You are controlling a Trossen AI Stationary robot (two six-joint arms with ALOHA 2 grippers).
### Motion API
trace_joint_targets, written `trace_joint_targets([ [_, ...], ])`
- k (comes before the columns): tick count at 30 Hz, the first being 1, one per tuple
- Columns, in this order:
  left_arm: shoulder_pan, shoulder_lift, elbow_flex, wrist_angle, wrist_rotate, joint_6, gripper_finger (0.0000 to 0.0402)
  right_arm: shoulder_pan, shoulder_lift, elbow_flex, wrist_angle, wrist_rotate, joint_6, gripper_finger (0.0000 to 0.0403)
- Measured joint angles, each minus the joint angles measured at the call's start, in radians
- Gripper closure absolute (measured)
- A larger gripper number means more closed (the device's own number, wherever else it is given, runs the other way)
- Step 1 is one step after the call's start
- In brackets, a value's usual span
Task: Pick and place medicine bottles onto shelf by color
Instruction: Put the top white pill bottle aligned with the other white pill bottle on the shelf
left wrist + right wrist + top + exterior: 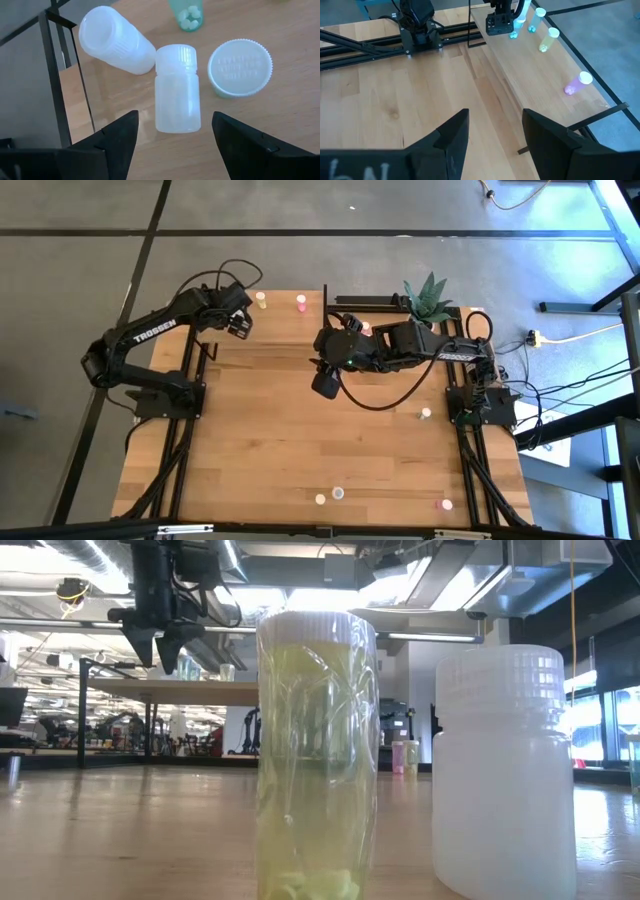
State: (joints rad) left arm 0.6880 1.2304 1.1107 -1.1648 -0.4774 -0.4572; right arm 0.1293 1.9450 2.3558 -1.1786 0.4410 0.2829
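Left gripper (170, 145) jaws wide, empty, white medicine bottle (177, 90) on its side between them on shelf (280, 315) | right gripper (490, 135) jaws apart, empty over tabletop | several bottles (338, 493) remain, some close beside the left jaws.

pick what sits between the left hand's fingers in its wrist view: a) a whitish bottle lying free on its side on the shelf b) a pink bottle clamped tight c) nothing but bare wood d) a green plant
a: in the left wrist view the left hand is open, and a whitish bottle lies on its side on the shelf between its fingers, touched by neither.
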Motion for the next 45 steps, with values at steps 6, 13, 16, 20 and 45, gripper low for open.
trace_joint_targets([
  [6, 0.0, 0.0, 0.0, 0.0, 0.001, -0.001, 0.0154, 0.0, 0.0, 0.0, 0.0, 0.0, 0.001, 0.0217],
  [13, 0.0, 0.001, 0.0, -0.001, 0.018, -0.001, 0.0154, 0.0, 0.0, 0.0, 0.0, 0.0, 0.001, 0.0217],
  [16, 0.0, 0.014, 0.0, -0.002, 0.02, -0.001, 0.0154, 0.0, 0.0, 0.0, 0.0, 0.0, 0.001, 0.0217],
  [20, 0.001, 0.04, 0.0, -0.002, 0.026, -0.001, 0.0154, 0.0, 0.0, 0.0, 0.0, 0.0, 0.0, 0.0217],
  [45, 0.022, 0.053, -0.001, 0.01, -0.001, -0.004, 0.0154, 0.0, 0.0, 0.0, 0.0, 0.0, 0.001, 0.0217],
])
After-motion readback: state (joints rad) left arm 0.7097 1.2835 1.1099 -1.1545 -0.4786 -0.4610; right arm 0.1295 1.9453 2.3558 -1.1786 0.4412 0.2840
